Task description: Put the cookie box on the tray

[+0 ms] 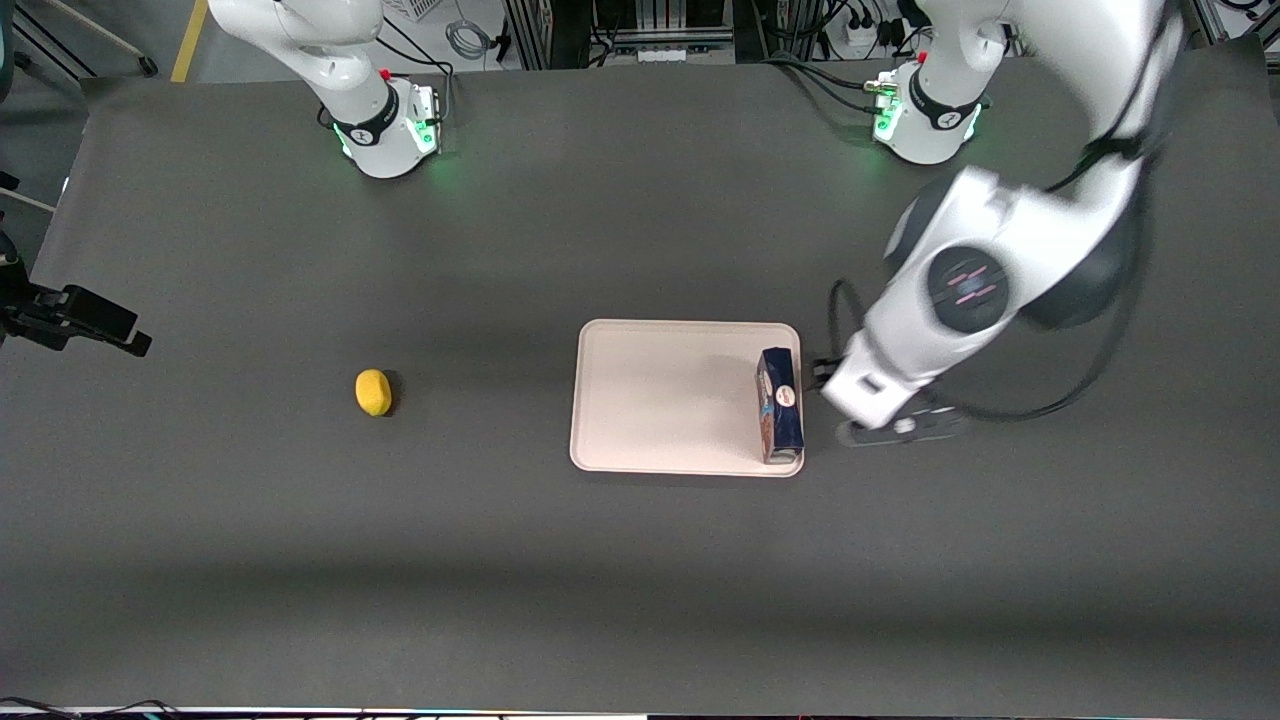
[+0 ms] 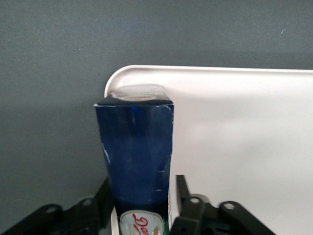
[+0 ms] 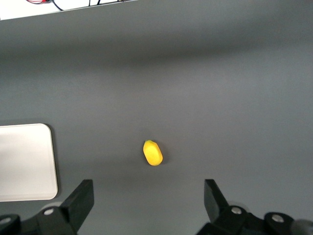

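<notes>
The dark navy-blue rectangular cookie box [image 1: 781, 405] stands on the pale pinkish-white flat tray [image 1: 660, 400] right at its rim, with the gripper [image 2: 142, 215] fingers [image 2: 183, 196] released around it, so any brush while leaving could topple it onto the desk [image 1: 640, 580].

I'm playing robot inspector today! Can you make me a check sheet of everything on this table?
Surface: dark grey table, covered by a mat.
Cookie box: the cookie box stands on the tray, at its edge toward the working arm.
Tray: the tray lies flat near the table's middle; only the box is on it.
Clutter: a small yellow lump toward the parked arm's end of the table.
Grippers: the left gripper is beside the tray's edge, fingers either side of the box, seemingly apart from it.
Cables: a black cable loops off the working arm.
Surroundings: cables and frames past the table's edge.
</notes>
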`<state>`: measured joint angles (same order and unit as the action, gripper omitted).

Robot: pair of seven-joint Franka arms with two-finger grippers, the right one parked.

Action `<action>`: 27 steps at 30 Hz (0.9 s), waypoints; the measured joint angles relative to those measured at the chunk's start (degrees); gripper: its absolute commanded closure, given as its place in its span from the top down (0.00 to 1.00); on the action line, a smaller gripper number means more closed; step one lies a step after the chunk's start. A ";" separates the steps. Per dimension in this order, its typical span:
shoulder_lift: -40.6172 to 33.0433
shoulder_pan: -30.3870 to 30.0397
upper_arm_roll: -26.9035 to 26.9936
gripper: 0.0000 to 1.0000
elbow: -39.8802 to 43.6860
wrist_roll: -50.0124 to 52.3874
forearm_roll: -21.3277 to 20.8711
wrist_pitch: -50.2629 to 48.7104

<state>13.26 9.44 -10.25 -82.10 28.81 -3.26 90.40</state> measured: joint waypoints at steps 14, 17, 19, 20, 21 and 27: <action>-17.74 -2.36 14.77 1.00 -4.82 -23.50 0.25 -12.69; -21.50 -2.49 16.26 1.00 -13.57 -25.04 0.36 -5.54; -23.63 -2.51 16.55 1.00 -19.51 -25.31 0.40 -0.46; -24.58 -2.50 16.56 1.00 -22.47 -25.33 0.42 2.11; -25.41 -2.49 16.54 1.00 -25.20 -25.33 0.44 4.48; -27.99 -2.47 16.37 1.00 -34.95 -25.33 0.51 12.44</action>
<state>-14.74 6.97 6.11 -117.05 3.48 -2.75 102.84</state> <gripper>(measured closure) 0.000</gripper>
